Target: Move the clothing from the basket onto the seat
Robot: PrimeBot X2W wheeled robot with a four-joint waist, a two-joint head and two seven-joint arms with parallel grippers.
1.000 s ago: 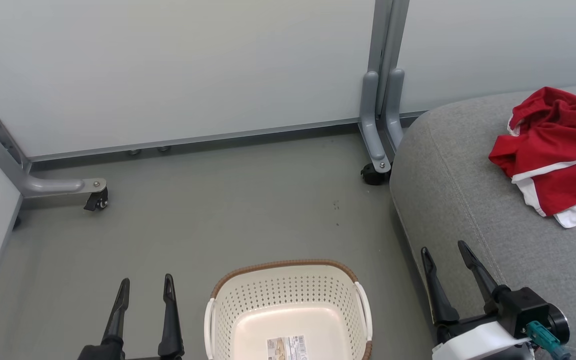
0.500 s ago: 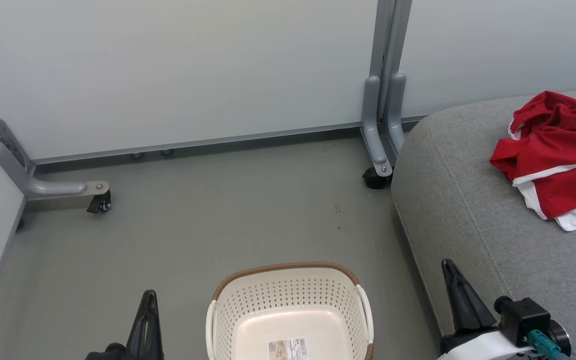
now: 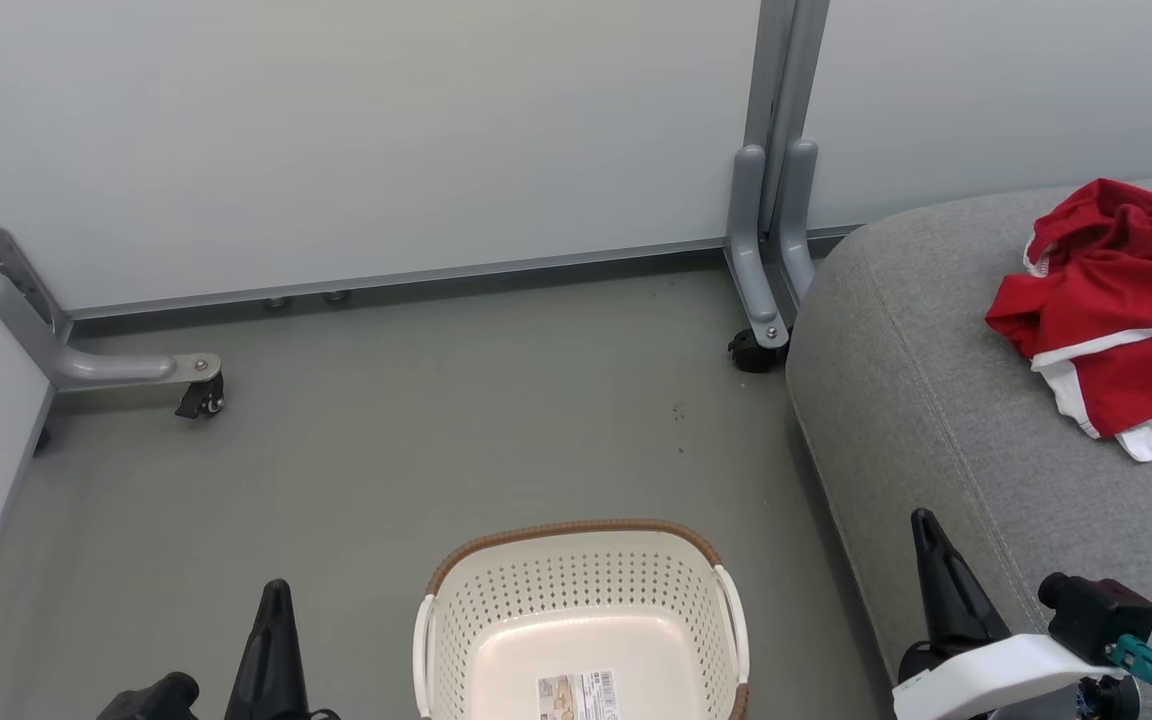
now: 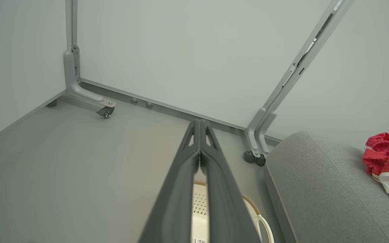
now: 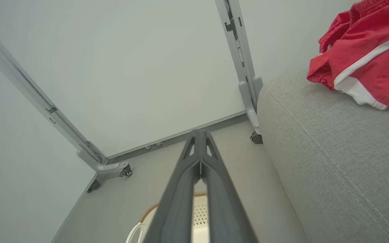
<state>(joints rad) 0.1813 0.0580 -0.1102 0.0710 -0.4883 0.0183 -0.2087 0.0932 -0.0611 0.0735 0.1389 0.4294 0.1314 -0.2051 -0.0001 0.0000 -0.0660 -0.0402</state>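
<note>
Head view: one basket (image 3: 576,588), one seat (image 3: 921,400)

**Dark fingers, white wrist shell**

Both jaws have long matte charcoal fingers (image 4: 177,199) tapering to points, with triangular cut-outs near the tips. Behind the right jaws: a glossy white curved shell (image 3: 986,678), a black boxy block (image 3: 1096,612), a teal plug (image 3: 1139,658). A rounded black housing (image 3: 151,695) backs the left jaws.
</note>
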